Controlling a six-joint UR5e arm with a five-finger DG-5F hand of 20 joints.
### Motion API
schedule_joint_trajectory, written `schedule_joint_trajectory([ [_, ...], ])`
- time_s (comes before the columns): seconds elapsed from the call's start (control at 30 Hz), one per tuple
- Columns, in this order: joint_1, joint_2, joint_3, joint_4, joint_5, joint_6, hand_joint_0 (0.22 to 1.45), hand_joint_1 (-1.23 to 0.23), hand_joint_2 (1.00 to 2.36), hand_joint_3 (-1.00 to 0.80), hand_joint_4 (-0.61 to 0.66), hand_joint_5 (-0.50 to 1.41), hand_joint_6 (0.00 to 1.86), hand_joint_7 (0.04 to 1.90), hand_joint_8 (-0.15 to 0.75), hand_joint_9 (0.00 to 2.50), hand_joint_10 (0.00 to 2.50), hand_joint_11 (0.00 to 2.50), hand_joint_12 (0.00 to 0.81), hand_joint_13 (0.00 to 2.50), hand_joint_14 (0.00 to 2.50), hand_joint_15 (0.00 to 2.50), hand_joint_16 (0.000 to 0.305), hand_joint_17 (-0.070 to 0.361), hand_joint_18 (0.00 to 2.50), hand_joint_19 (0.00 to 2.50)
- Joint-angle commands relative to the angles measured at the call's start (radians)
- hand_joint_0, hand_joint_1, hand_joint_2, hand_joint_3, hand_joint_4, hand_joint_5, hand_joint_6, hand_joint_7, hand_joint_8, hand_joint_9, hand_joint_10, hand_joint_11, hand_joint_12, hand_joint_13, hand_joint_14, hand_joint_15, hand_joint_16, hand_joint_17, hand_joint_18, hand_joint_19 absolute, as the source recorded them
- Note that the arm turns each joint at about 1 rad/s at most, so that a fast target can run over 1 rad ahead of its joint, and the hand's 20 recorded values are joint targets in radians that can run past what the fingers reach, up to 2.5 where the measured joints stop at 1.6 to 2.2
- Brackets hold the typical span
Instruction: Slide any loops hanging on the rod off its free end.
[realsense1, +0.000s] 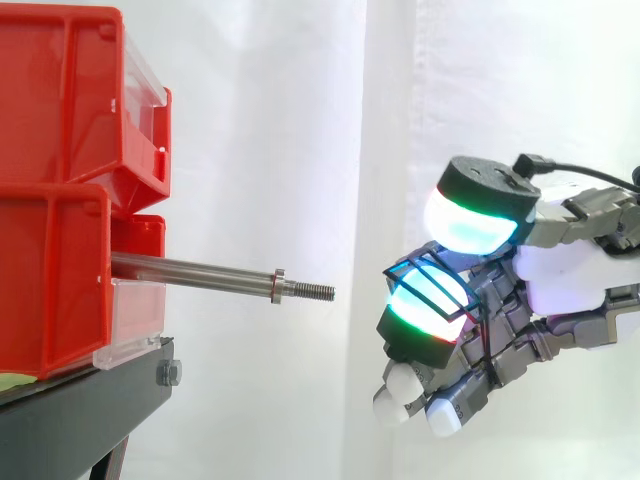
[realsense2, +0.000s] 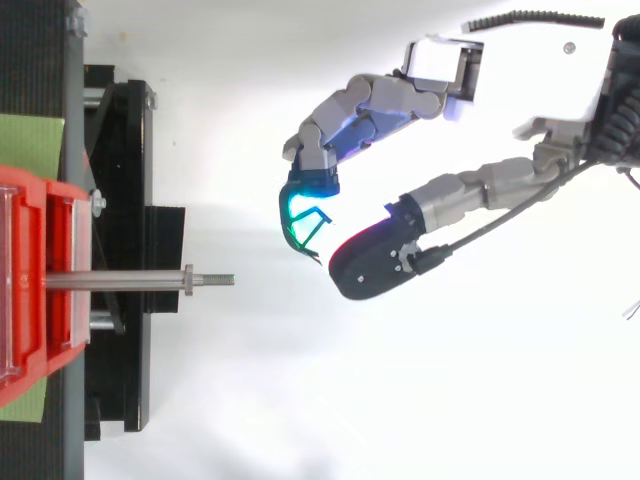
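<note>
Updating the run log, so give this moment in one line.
rod: bare | loop: hooked on curled fingers | hand: beyond rod's free end, apart

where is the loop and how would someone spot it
Start at the robot hand, out past the free end of the steel rod that juts from the red bins. The loop is the thin dark band hooked round a cyan-green fingertip; nothing else there is so thin.

Rod (realsense1: 195, 270) out of stacked bins (realsense1: 60, 200) on the stand (realsense1: 90, 410), free end rightward; hand (realsense1: 570, 270) with loop (realsense1: 410, 262) well beyond it.
</note>
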Motion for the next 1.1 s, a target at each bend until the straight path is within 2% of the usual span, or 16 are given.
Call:
schedule_joint_trajectory([
  [0.0,0.000,0.001,0.002,-0.003,0.000,0.001,0.56,-0.49,1.01,-0.43,0.13,-0.14,0.89,0.99,0.267,0.71,0.02,0.42,0.331,0.46,0.01,0.20,0.047,0.107,0.48,0.33],
  [0.17,0.000,-0.001,0.002,-0.006,0.003,0.001,0.54,-0.68,1.02,-0.14,0.15,-0.14,0.90,1.07,0.276,0.70,0.02,0.43,0.336,0.46,0.01,0.21,0.048,0.107,0.47,0.32],
  [0.27,0.000,0.001,0.002,-0.006,0.003,0.004,0.54,-0.72,1.02,-0.10,0.11,-0.14,0.91,1.03,0.275,0.68,0.02,0.43,0.336,0.46,0.01,0.21,0.048,0.107,0.47,0.32],
  [0.47,0.003,0.001,0.004,-0.008,0.003,0.005,0.56,-0.74,1.02,-0.13,0.09,-0.15,0.92,1.00,0.272,0.67,0.02,0.43,0.336,0.46,0.01,0.20,0.048,0.107,0.47,0.32],
  [0.67,0.003,-0.001,0.004,-0.008,0.003,0.005,0.60,-0.77,1.01,-0.32,0.11,-0.15,0.91,0.97,0.262,0.66,0.02,0.42,0.331,0.46,0.01,0.21,0.047,0.106,0.47,0.32],
  [0.8,0.004,0.001,0.002,-0.006,0.003,0.005,0.59,-0.78,1.01,-0.36,0.11,-0.15,0.91,0.98,0.262,0.66,0.02,0.42,0.330,0.46,0.01,0.20,0.047,0.106,0.48,0.32],
  [1.07,0.003,0.001,0.004,-0.006,0.003,0.010,0.55,-0.64,1.01,-0.41,0.14,-0.15,0.91,0.95,0.263,0.67,0.02,0.42,0.334,0.46,0.01,0.20,0.047,0.107,0.47,0.32],
])
